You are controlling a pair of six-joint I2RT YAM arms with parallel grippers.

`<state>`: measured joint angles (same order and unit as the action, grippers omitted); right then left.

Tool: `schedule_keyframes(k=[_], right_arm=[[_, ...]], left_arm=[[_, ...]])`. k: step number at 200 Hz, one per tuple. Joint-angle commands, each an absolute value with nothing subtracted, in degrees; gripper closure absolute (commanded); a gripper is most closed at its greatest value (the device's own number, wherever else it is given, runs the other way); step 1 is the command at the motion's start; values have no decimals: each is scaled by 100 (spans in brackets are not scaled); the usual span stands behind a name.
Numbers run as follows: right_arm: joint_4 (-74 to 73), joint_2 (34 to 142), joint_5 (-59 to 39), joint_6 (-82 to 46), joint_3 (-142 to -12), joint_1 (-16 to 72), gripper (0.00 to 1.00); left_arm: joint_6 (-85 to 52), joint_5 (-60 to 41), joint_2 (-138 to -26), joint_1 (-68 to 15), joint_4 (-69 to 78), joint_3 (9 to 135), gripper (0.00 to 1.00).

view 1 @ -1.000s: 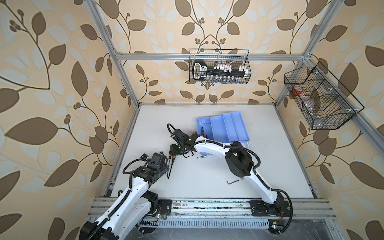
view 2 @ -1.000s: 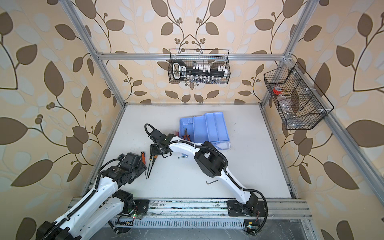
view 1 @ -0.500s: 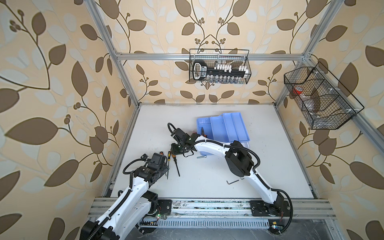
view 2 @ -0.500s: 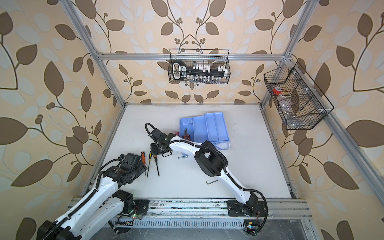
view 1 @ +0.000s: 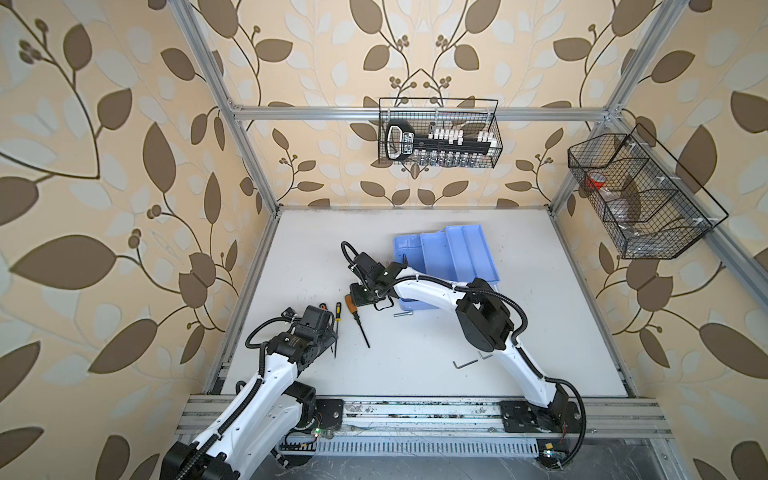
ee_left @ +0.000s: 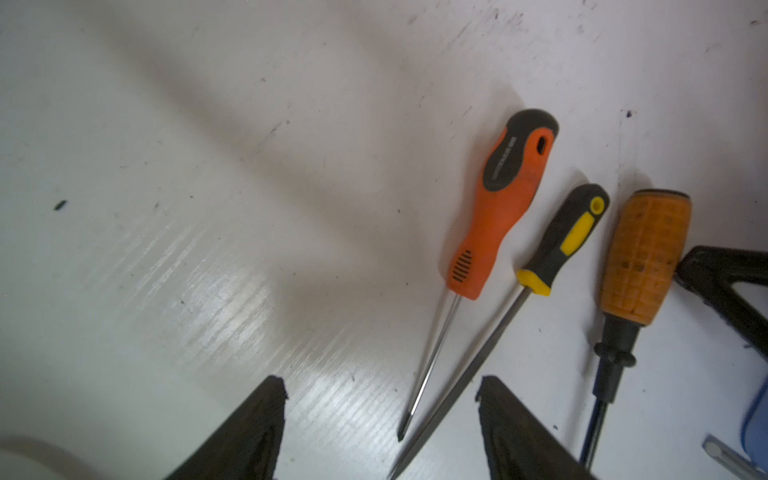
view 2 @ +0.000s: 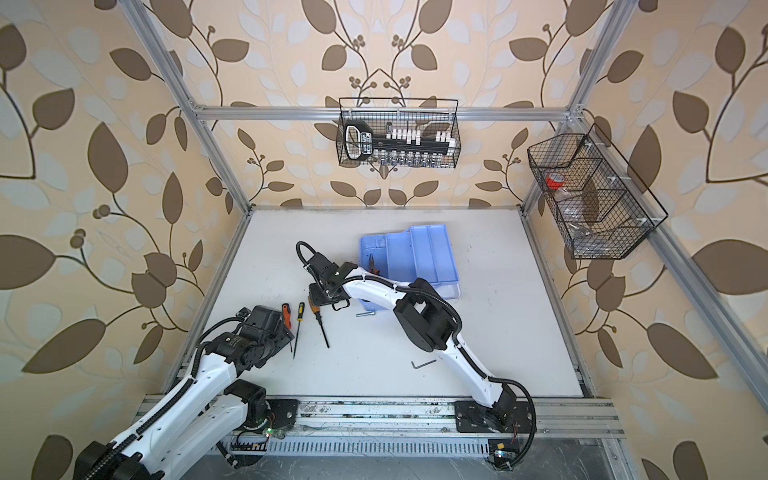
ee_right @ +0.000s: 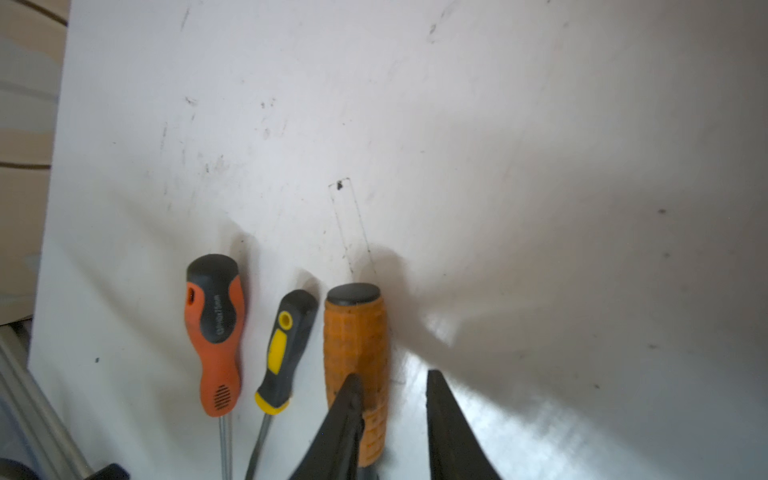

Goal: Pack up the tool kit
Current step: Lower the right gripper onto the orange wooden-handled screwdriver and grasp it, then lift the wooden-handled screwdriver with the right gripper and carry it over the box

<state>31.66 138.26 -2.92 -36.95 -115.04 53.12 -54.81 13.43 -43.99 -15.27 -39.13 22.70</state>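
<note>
One waffle-ribbed orange screwdriver, slim yellow-black screwdriver, contoured orange-black screwdriver.

The ribbed orange screwdriver has swung, its shaft now slanting slightly rightward.

The bench is seen smooth, scuffed and faintly glossy. A rough grid is moulded into the orange screwdriver handle; the tool kit is formed of smooth plastic.
</note>
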Motion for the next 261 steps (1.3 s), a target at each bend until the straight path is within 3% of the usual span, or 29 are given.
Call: schedule_keyframes(k=[1,42,69,140,216,261], right_arm=[[3496,13637,230,-3469,-11386,5393,69],[3682,13497,781,-3234,-11457,5610,47],[3770,13559,955,-2986,-11564,5734,43],[3678,13623,797,-2515,-11459,5879,43],[3995,14175,984,-2207,-11878,5823,63],[4008,14231,1090,-2123,-11791,5830,56]], left_arm=[[-5453,1339,-4357,-1455,-3920,2224,25],[-5465,1315,-4368,-1450,-3894,2226,25],[-5456,1302,-4394,-1451,-3872,2224,25],[-5460,1264,-4491,-1450,-3781,2220,25],[-5470,1211,-4579,-1450,-3754,2241,25],[-5452,1210,-4636,-1442,-3740,2260,25]])
